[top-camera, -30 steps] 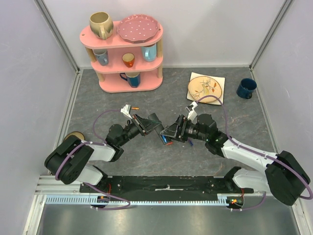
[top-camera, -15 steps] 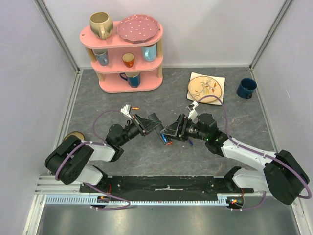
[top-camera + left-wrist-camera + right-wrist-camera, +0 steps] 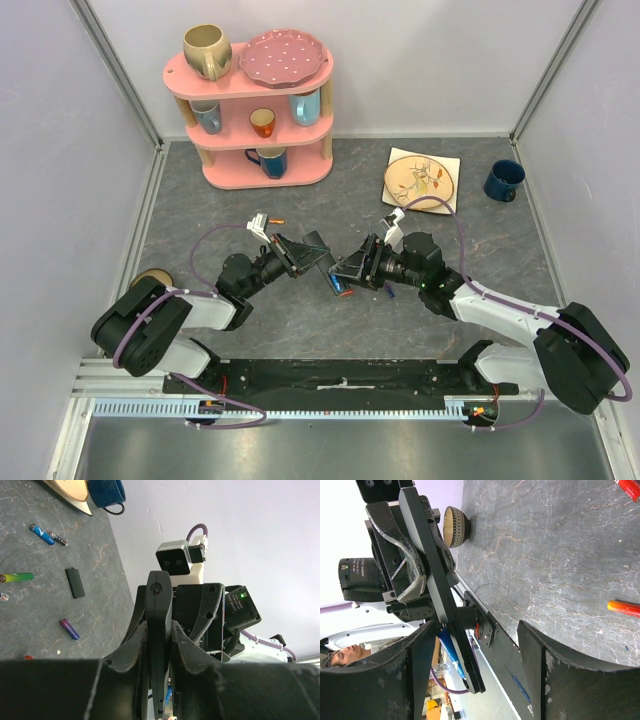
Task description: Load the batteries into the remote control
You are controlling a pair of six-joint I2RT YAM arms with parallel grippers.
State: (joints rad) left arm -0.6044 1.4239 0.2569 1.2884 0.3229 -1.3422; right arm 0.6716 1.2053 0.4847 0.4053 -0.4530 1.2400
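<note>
My left gripper (image 3: 318, 256) (image 3: 159, 626) is shut on the remote control (image 3: 159, 605), a slim black bar held edge-on above the table. In the right wrist view the remote (image 3: 437, 587) has a blue battery (image 3: 451, 652) lying in its open compartment. My right gripper (image 3: 348, 272) (image 3: 480, 667) is open, its jaws wide apart around the remote's battery end. Loose batteries lie on the table: blue (image 3: 41, 534), dark (image 3: 57, 538), green (image 3: 17, 577), purple (image 3: 69, 629), orange (image 3: 624, 608) and red (image 3: 627, 487). The black battery cover (image 3: 75, 583) lies among them.
A pink shelf (image 3: 262, 110) with mugs and a plate stands at the back left. A decorated plate (image 3: 422, 178) and a blue mug (image 3: 503, 181) sit at the back right. A wooden bowl (image 3: 150, 279) sits by the left arm's base.
</note>
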